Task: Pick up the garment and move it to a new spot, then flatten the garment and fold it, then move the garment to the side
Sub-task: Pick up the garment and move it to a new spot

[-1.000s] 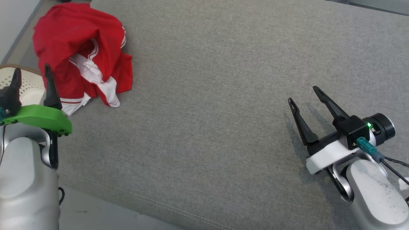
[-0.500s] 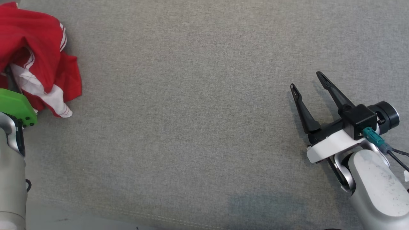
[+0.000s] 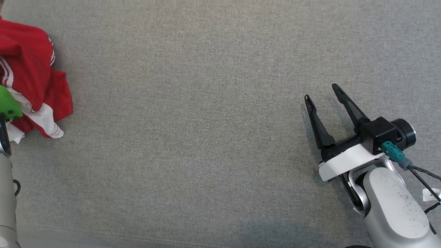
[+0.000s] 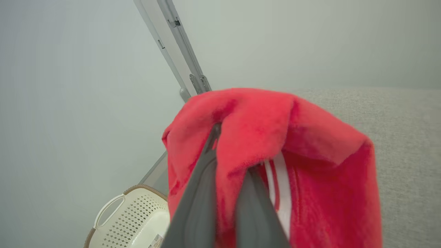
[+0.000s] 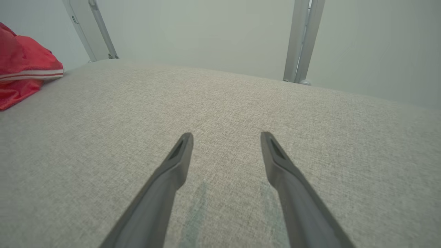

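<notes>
The red garment (image 3: 31, 72) with white stripes sat bunched at the bench's (image 3: 206, 120) left edge. In the left wrist view it was draped over the left tool (image 4: 232, 155), whose two fingers stood close together with a fold of red cloth pinched between them. One tip was buried in the cloth. Whether the bundle had fully cleared the bench could not be told. The right tool (image 3: 320, 93) hovered low over the bench's right part with its fingers spread and nothing between them. A pale perforated basket (image 4: 134, 217) stood off the bench's left corner.

The likeliest trouble was the grip. It seemed to catch only one fold of a loose heap, so the cloth could slide out during a carry across the bench. The hanging part might drag on the bench's rough grey cover and pull free. It might also land as tangled as it was, which would make flattening harder. A low swing near the bench's left corner could snag the hem on the basket.

No writing showed on the garment, only the stripes. A small sticker on the basket and a white tag (image 3: 430, 194) by the right arm's cable were both too small to read.
</notes>
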Robot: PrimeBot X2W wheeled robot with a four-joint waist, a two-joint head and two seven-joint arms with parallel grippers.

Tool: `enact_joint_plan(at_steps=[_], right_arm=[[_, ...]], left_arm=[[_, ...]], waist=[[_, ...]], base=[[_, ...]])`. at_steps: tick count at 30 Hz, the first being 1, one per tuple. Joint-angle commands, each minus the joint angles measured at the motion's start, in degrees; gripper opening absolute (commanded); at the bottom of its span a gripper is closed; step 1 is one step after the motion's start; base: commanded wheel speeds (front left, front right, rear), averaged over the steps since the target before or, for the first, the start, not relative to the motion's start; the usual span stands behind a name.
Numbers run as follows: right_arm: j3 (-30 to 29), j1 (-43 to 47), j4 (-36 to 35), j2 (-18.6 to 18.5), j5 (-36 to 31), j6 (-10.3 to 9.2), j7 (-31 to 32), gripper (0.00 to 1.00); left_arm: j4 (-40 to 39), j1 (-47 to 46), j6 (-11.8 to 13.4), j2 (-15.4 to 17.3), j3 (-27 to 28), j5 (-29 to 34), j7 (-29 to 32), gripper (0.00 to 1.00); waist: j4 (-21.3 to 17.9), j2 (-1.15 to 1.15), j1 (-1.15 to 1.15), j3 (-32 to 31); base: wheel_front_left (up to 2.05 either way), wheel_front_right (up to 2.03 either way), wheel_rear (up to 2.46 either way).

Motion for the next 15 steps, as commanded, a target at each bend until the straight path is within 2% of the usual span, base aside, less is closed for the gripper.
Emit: enact_joint_plan(at_steps=[1,2,3,6,9,10,12,13,15], right_arm=[[0.02,1.05,0.53,0.84,0.61,-0.06,-0.17,1.00],[-0.06,1.45,0.78,1.40,0.80,-0.07,-0.16,1.00],[-0.22,2.21,1.10,2.49,0.88,-0.06,-0.16,1.00],[-0.94,3.66,1.56,4.17,1.07,-0.06,-0.16,1.00],[-1.44,4.89,1.89,5.67,1.19,-0.06,-0.16,1.00],[-1.44,4.89,1.89,5.67,1.19,-0.06,-0.16,1.00],[-1.48,5.61,2.22,6.39,1.19,-0.07,-0.17,1.00],[-2.21,6.40,2.49,6.95,1.39,-0.06,-0.16,1.00],[-3.21,7.19,2.46,7.37,1.50,-0.06,-0.16,1.00]], left_arm=[[-1.93,0.29,-0.86,0.34,-0.70,0.69,-0.19,0.00],[-3.16,-0.01,-1.51,0.40,-1.35,1.20,-0.20,0.00],[-6.07,-0.77,-2.90,-0.48,-2.57,1.42,-0.20,0.00],[-9.12,-0.73,-4.96,-3.20,-4.82,1.48,-0.19,0.00],[-11.13,0.39,-6.53,-6.35,-7.17,0.92,-0.20,0.00],[-11.13,0.39,-6.53,-6.35,-7.17,0.92,-0.20,0.00],[-11.82,2.00,-7.22,-9.15,-9.02,0.47,-0.20,0.00],[-12.54,3.49,-7.78,-12.01,-11.34,0.00,-0.14,0.00],[-12.98,5.19,-8.07,-14.57,-13.91,-0.61,-0.14,0.00]], waist=[[-0.90,0.00,-0.01,-3.69],[-1.08,0.00,-0.01,-4.64],[-1.49,0.00,-0.01,-6.61],[-2.23,0.00,-0.01,-9.49],[-3.63,0.00,-0.01,-11.91],[-3.63,0.00,-0.01,-11.91],[-4.96,0.00,-0.01,-13.42],[-6.39,0.00,-0.01,-14.66],[-7.82,0.00,-0.01,-15.34]], base=[[0.00,0.00,0.00],[0.00,0.00,0.00],[0.00,0.00,0.00],[0.00,0.00,0.00],[0.00,0.00,0.00],[0.00,0.00,0.00],[0.00,0.00,0.00],[0.00,0.00,0.00],[0.00,0.00,0.00]])
